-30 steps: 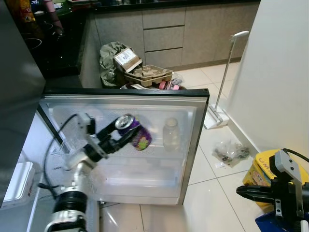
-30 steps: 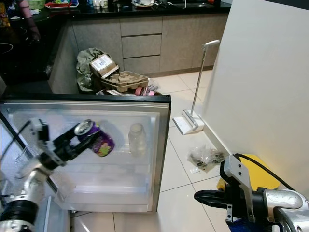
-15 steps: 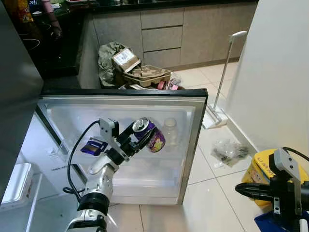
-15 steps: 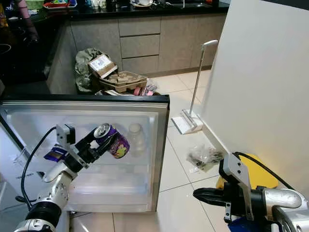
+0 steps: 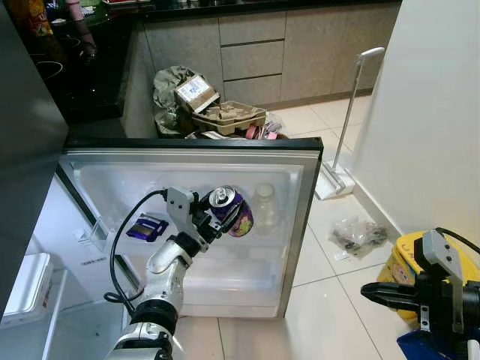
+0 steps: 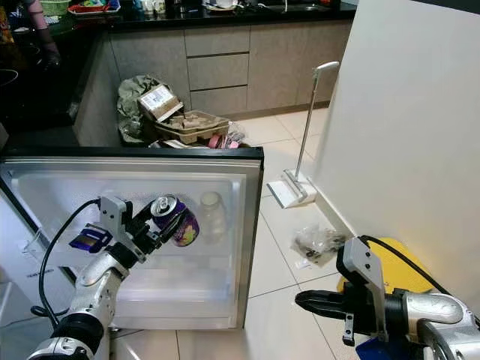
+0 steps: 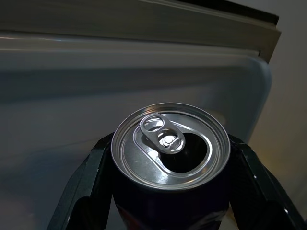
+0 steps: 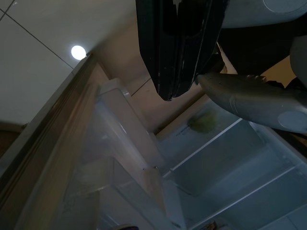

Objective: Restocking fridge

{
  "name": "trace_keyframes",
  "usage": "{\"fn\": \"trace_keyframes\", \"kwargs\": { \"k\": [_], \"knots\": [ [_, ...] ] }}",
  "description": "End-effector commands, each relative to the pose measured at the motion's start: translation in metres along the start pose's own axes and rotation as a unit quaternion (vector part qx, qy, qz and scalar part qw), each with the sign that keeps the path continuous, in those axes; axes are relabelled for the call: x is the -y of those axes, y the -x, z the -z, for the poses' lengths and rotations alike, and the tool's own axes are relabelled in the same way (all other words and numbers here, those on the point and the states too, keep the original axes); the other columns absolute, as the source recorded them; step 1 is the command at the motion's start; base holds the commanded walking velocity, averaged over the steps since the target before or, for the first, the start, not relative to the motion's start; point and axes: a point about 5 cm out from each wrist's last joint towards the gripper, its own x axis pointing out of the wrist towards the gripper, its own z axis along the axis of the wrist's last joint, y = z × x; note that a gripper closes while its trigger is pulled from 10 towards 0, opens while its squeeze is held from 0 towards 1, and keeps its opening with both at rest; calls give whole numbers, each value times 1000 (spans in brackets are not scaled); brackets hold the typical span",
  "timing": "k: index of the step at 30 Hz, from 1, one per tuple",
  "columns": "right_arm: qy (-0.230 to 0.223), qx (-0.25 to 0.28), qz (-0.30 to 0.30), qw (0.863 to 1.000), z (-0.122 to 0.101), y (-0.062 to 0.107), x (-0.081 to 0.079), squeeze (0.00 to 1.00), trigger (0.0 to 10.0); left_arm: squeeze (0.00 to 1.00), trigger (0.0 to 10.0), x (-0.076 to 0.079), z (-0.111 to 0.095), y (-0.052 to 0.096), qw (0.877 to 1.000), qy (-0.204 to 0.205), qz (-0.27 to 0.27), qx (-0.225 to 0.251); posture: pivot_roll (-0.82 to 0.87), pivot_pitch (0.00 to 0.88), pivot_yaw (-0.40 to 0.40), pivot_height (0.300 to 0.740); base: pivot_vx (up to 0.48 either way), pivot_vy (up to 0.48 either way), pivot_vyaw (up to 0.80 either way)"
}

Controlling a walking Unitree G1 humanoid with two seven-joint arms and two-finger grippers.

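Observation:
The small fridge's door (image 5: 300, 225) stands wide open, its white inner side facing me. My left gripper (image 5: 223, 213) is shut on a purple drink can (image 5: 232, 213), held tilted in front of the door's upper shelf. In the left wrist view the can's silver top (image 7: 170, 143) sits between the two black fingers (image 7: 84, 191). A clear plastic bottle (image 5: 264, 206) stands in the door just right of the can. My right gripper (image 5: 373, 292) hovers low at the right over the floor, fingers together and holding nothing.
A small blue packet (image 5: 146, 226) lies on the door's inner side, left of the can. Behind the fridge is a pile of cardboard and bags (image 5: 214, 109). A floor mop (image 5: 341, 150) leans on the white wall. A plastic bag (image 5: 358, 234) and a yellow tub (image 5: 409, 262) sit on the floor.
My left arm has carried the can to the right, from mid-door to beside the clear bottle, and closer to the door. The right gripper has hardly moved.

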Motion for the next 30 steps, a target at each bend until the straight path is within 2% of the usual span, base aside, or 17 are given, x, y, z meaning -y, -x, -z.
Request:
{"fn": "trace_keyframes", "kwargs": {
  "k": [1, 11, 19, 30],
  "knots": [
    [7, 9, -8, 1000, -4, -3, -3, 0, 10000, 0, 10000, 7, 4, -5, 1000, -2, 5, -7, -21, 0, 35, 740, 0, 0, 0],
    [7, 7, -15, 1000, -3, -5, -5, 0, 10000, 0, 10000, 23, 12, -18, 1000, -3, -6, -7, -26, 0, 34, 740, 0, 0, 0],
    [0, -12, -13, 1000, 2, -5, -6, 0, 10000, 0, 10000, 37, 13, -30, 1000, -11, 13, -8, -33, 0, 37, 740, 0, 0, 0],
    [-3, -16, -11, 1000, 4, -6, -6, 0, 10000, 0, 10000, 42, 19, -31, 999, -36, 15, -32, -32, 0, 42, 740, 0, 0, 0]
  ]
}}
